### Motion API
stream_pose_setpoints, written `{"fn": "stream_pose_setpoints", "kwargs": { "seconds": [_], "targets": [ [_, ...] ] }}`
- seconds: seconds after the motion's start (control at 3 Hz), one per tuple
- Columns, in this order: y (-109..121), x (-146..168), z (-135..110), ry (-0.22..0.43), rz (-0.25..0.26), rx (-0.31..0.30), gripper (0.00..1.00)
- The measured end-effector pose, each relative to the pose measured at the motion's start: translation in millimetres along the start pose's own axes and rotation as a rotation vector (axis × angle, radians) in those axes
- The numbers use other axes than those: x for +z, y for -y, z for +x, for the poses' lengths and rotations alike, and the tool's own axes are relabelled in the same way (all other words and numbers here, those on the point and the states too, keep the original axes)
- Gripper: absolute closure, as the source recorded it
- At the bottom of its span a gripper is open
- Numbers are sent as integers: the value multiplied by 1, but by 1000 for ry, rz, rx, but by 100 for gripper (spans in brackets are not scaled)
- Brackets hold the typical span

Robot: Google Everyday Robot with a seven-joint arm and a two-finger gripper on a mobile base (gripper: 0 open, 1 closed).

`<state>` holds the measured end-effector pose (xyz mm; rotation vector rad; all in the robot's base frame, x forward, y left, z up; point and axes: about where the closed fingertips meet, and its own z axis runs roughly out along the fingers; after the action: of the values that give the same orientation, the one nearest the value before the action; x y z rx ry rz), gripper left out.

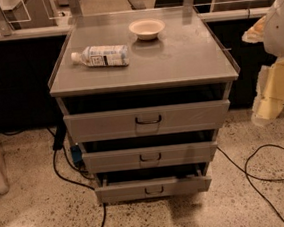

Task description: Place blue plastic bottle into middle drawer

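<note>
The blue plastic bottle [101, 55] lies on its side on the grey top of the drawer cabinet [187, 61], in the upper left of the frame, with its white cap pointing left and its pale label facing up. To its right and a little further back, apart from it, stands a round cream bowl [147, 28].

Below the top sit three drawer fronts, each narrower than the one above. The middle drawer [186, 154] is at the centre of the frame, with a small dark loop handle [150, 157] and a dark gap above its upper edge. The top drawer [192, 116] and the bottom drawer [184, 186] show the same kind of gap.

The gripper [272, 95] hangs at the right edge of the frame, beside the cabinet and well apart from the bottle; it holds nothing I can see, and I cannot tell how far open it is.

A black cable [268, 171] loops on the speckled floor at lower right.
</note>
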<state>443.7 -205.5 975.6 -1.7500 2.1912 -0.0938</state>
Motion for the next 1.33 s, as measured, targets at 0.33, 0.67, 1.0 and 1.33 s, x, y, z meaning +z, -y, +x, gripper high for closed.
{"fn": "stream_pose_setpoints", "kwargs": {
  "seconds": [0.33,0.67,1.0,1.33],
  "targets": [
    [4,18,-74,72,-8,-151,0],
    [4,29,-127,115,-13,-255,0],
    [14,46,-171,131,20,-329,0],
    [39,68,-199,117,114,-354,0]
  ]
}}
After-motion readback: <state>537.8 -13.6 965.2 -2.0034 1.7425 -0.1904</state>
